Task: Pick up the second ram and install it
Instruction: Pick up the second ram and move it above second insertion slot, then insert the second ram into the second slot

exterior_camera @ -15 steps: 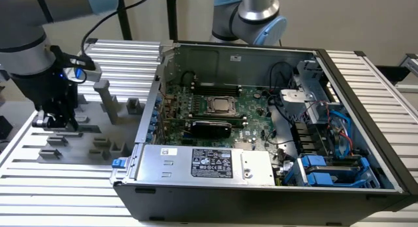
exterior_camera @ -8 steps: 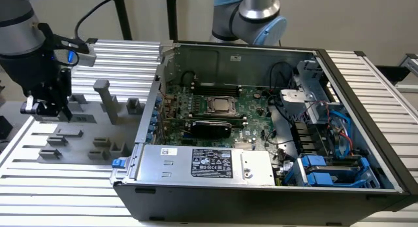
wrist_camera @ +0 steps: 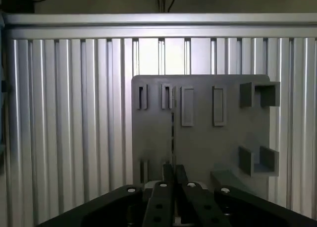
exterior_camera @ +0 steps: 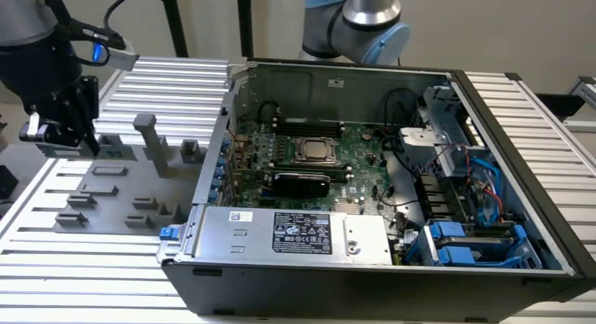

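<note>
Little looks done — the gripper (exterior_camera: 91, 151), fingers together, hangs over the fixture plate (exterior_camera: 121, 188) — installing left.

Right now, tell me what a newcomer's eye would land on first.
The open computer case dominates the exterior view's centre and right, its green motherboard and CPU socket exposed. At that view's left, the gripper hangs low over the grey fixture plate.
</note>
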Available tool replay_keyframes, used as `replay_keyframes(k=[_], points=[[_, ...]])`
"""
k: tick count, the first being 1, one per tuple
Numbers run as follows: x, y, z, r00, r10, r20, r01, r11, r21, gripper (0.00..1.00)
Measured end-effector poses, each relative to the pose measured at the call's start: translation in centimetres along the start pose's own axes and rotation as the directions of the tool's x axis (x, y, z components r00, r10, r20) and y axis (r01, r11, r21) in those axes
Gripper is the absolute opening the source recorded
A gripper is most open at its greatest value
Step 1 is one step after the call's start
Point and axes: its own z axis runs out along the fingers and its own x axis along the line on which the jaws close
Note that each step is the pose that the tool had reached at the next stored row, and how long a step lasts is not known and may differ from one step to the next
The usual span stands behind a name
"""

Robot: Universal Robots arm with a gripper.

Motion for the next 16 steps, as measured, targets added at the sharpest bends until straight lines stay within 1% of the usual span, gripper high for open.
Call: replay_keyframes(k=[3, 5, 11, 15, 16], points=[[0.0, -0.86, -1.37, 1.0000, 0.000, 0.0000, 0.000, 1.0000, 0.0000, 0.00], [0.0, -1.59, -2.31, 1.0000, 0.000, 0.0001, 0.000, 1.0000, 0.0000, 0.00], [-0.1, -4.24, -5.15, 1.0000, 0.000, 0.0002, 0.000, 1.0000, -0.0011, 0.00], [-0.2, -6.00, -6.94, 1.0000, 0.000, 0.0011, 0.000, 1.0000, -0.0026, 0.00], [-0.2, -6.43, -7.25, 1.0000, 0.000, 0.0012, 0.000, 1.0000, -0.0031, 0.00]])
